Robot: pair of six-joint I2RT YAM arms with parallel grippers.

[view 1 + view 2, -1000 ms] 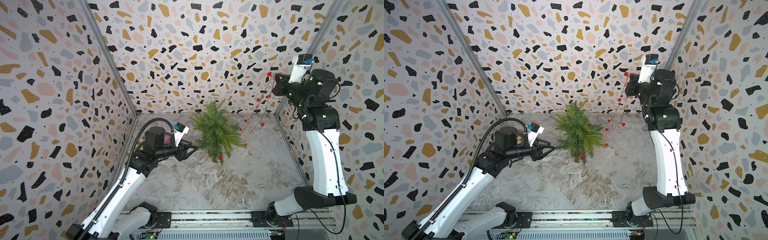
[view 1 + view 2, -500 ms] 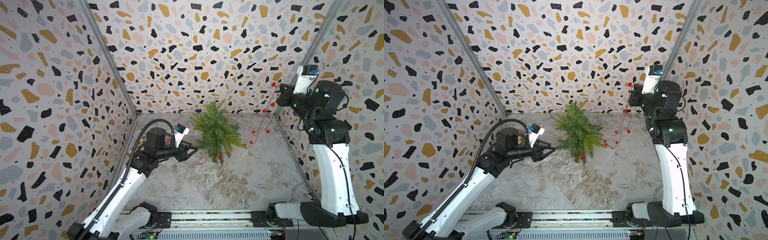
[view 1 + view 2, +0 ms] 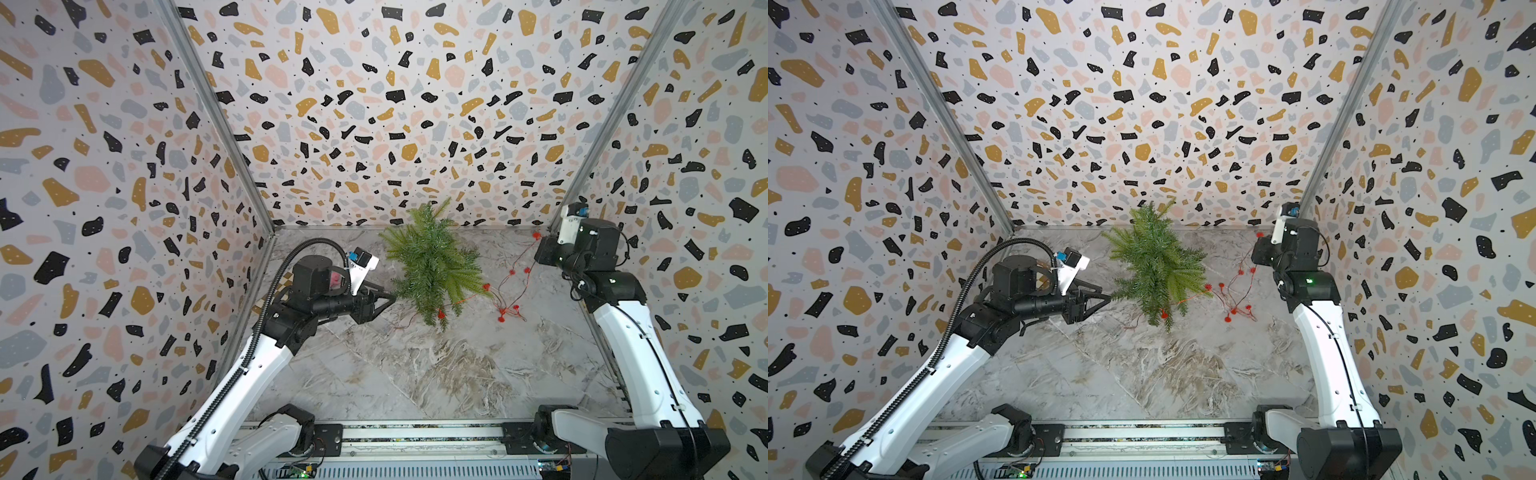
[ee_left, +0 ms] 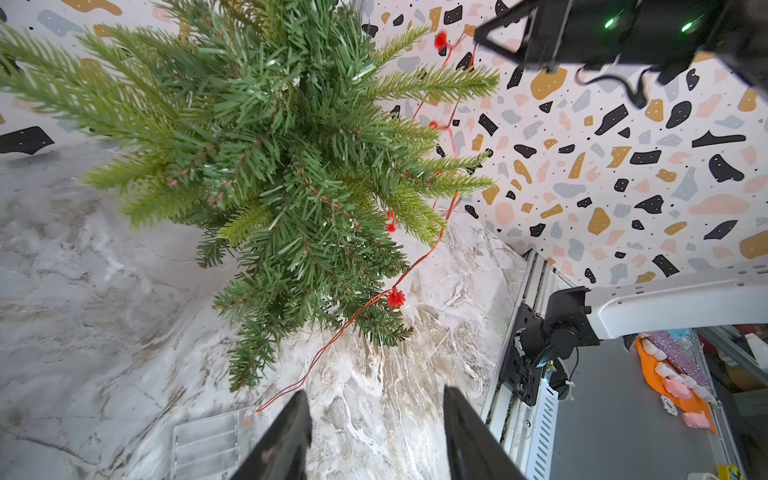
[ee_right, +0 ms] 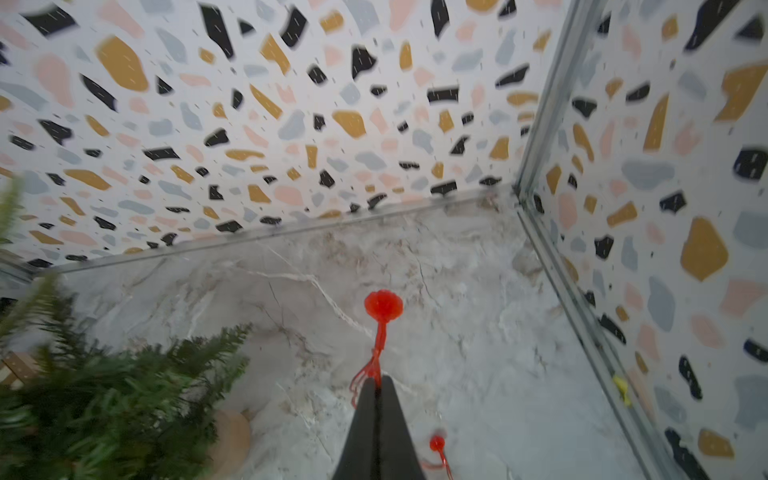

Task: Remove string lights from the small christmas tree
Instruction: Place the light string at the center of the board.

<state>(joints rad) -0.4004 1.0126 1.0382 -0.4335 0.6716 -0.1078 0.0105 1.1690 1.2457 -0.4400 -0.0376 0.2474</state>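
Observation:
The small christmas tree (image 3: 432, 266) (image 3: 1154, 266) (image 4: 270, 166) (image 5: 104, 399) stands at the back middle of the marble floor. The string lights (image 3: 505, 311) (image 3: 1237, 309) run as a red wire with spiky bulbs from the tree's lower branches, loop on the floor to its right, and rise to my right gripper (image 3: 537, 241) (image 3: 1258, 245) (image 5: 376, 380). That gripper is shut on the wire, with one bulb (image 5: 383, 305) poking out past its tips. My left gripper (image 3: 392, 296) (image 3: 1108, 297) (image 4: 374, 390) is open and holds nothing, just left of the tree. The wire's clear box (image 4: 208, 444) lies beside it.
Terrazzo-patterned walls close in the left, back and right sides; my right gripper is close to the back right corner (image 5: 519, 191). The arms' base rail (image 3: 415, 432) runs along the front edge. The tree's wooden base (image 5: 232, 436) shows under the branches.
My right arm has come down with the wire in its grip; the strand now sags onto the floor. The left arm has hardly moved.

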